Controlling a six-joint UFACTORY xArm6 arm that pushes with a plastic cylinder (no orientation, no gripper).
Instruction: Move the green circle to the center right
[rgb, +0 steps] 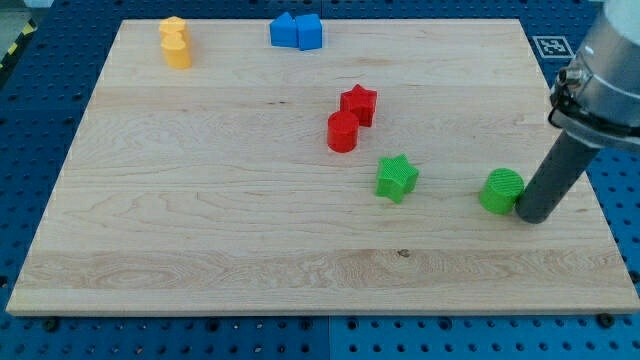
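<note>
Wooden board (200, 250) on a blue pegboard surface (40, 100). Green circle (500, 191): centre right of board, near the right edge. My tip (530, 215): touching the circle's right side; a plain rod, no fingers to open or close. Green star (397, 178): left of the circle, apart. Red star (359, 104) and red cylinder (342, 132): touching, mid-board. Two blue blocks (296, 31) and two yellow blocks (175, 43): top edge.

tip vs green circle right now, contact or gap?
Touching, as far as the camera view shows: my tip sits against the green circle on its right edge, with no board visible between them.
</note>
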